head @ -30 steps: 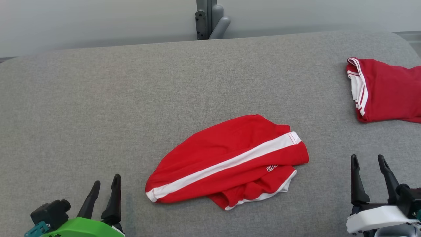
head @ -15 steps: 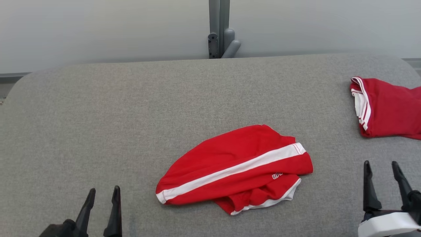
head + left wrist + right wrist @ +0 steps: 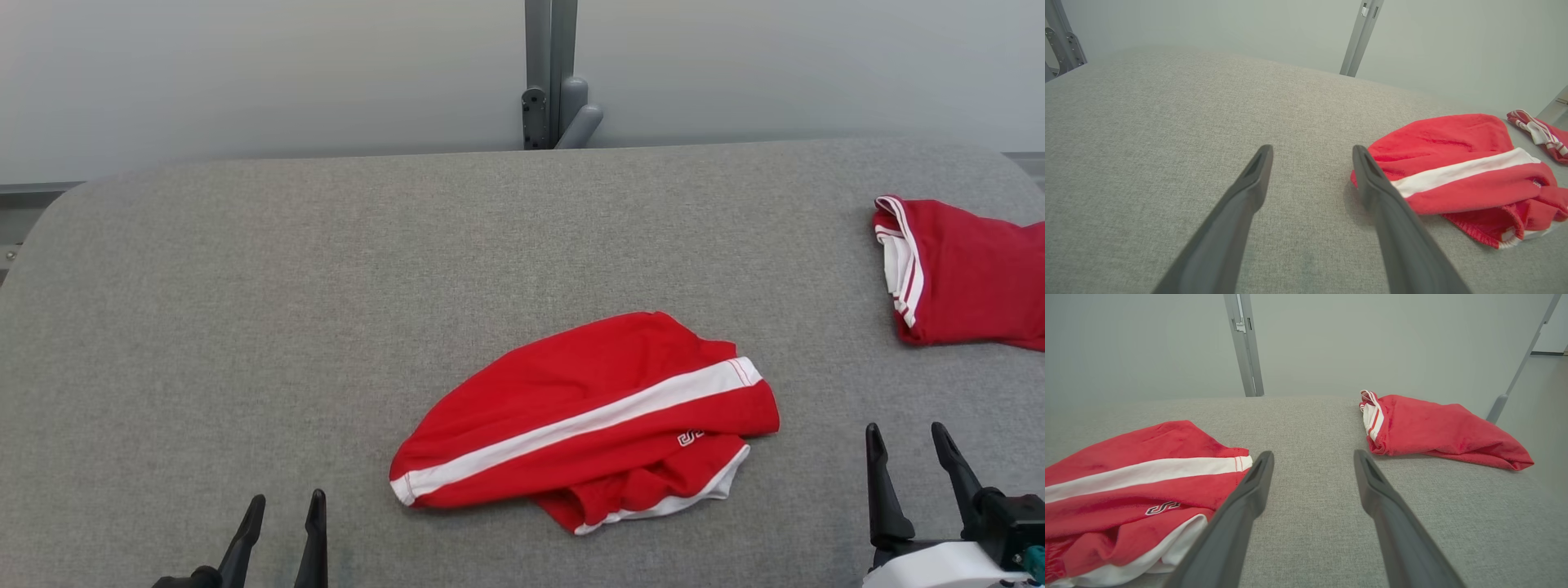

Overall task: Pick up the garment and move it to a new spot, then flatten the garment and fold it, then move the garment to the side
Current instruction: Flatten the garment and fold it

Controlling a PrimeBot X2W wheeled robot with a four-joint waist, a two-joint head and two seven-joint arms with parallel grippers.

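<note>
Your left gripper and right gripper both stand spread and empty at the near edge. Between them, a little farther out, the red garment lies crumpled. It looks light and limp and will likely sag, so pinch its white-trimmed hem. Beyond it are the grey padded table, another red cloth at the far right, and a pale wall.

The right gripper has two dark fingers that rise from the bottom edge, spread apart with nothing between them, over a grey fabric surface. At left lies a rumpled red garment with a white stripe and a small logo. At upper right lies a second red garment, well apart. Behind stand a metal post and a pale wall.
</note>
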